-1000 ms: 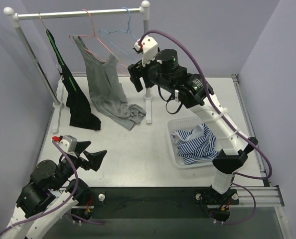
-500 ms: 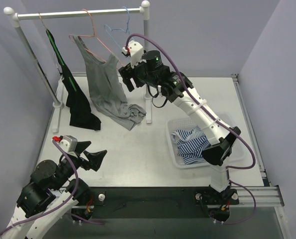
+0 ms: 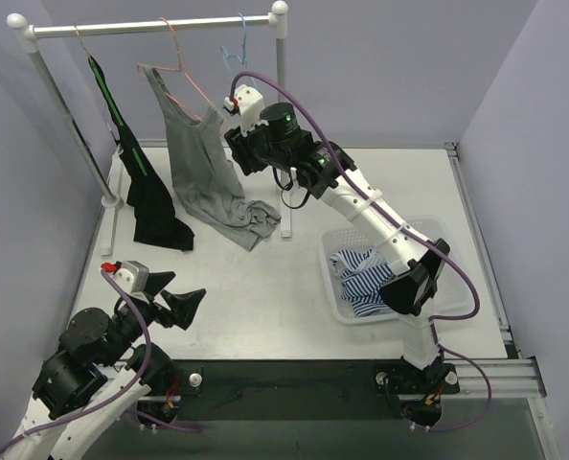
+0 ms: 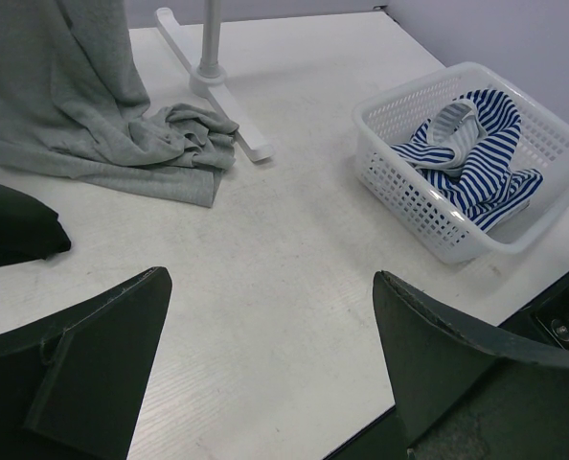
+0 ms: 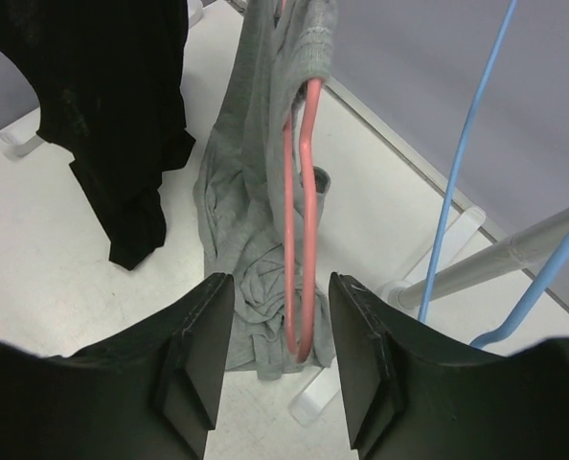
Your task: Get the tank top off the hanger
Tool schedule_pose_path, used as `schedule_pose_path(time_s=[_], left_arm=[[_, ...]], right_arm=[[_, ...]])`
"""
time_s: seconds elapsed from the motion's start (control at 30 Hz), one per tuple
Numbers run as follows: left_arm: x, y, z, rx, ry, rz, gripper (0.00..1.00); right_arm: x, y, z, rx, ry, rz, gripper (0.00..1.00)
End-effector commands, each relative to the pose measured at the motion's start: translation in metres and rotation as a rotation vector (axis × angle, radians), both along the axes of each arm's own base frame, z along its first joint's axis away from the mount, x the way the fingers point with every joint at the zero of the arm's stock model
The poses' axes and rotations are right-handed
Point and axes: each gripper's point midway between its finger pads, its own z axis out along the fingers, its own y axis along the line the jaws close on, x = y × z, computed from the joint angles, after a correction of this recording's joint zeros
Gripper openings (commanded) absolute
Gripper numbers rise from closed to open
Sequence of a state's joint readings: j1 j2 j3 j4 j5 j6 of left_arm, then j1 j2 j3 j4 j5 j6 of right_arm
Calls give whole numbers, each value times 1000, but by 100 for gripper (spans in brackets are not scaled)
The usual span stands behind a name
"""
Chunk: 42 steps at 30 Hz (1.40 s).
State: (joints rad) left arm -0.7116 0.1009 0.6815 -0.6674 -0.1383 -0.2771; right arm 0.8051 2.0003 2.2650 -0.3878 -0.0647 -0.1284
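The grey tank top (image 3: 203, 163) hangs from a pink hanger (image 3: 191, 91) on the rack rod, and its hem lies bunched on the table. My right gripper (image 3: 235, 146) is up at the hanger's right end. In the right wrist view the pink hanger's (image 5: 299, 240) looped end sits between the jaws of the right gripper (image 5: 283, 283), which are partly closed with a gap on each side, and the tank top's (image 5: 256, 192) strap is still on the hanger. My left gripper (image 4: 270, 316) is open and well above the table's front left, holding nothing.
A black garment (image 3: 150, 192) hangs at the left of the rod (image 3: 150, 26). An empty blue hanger (image 5: 457, 192) hangs just right of the pink one, near the rack post. A white basket (image 3: 328, 268) holding a striped cloth (image 3: 371, 273) stands at the right.
My right arm has swung left to the pink hanger's end, and its jaws have narrowed around it. The blue hanger has turned. The left arm has not moved.
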Motion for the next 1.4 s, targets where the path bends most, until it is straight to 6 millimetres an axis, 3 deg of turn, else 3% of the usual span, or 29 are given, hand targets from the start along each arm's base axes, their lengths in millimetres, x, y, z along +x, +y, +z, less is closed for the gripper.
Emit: schedule_pose_path(time_s=[0.0, 0.2, 0.37, 0.5, 1.03, 1.07, 1.37], left_arm=[[2, 0, 14, -40, -42, 8, 97], [2, 0, 14, -43, -42, 11, 97], [2, 1, 14, -42, -43, 12, 97], [3, 0, 13, -39, -41, 12, 98], [3, 0, 13, -39, -41, 11, 97], [3, 0, 14, -40, -42, 11, 97], [3, 0, 13, -39, -41, 12, 97]], right_arm=[[13, 6, 23, 64, -73, -52, 42], [24, 4, 17, 58, -81, -112, 32], [21, 7, 40, 105, -120, -111, 0], [17, 10, 70, 194, -169, -115, 0], [-5, 14, 125, 339, -291, -130, 0], [-6, 15, 135, 374, -311, -128, 0], [-11, 15, 146, 439, -317, -138, 0]])
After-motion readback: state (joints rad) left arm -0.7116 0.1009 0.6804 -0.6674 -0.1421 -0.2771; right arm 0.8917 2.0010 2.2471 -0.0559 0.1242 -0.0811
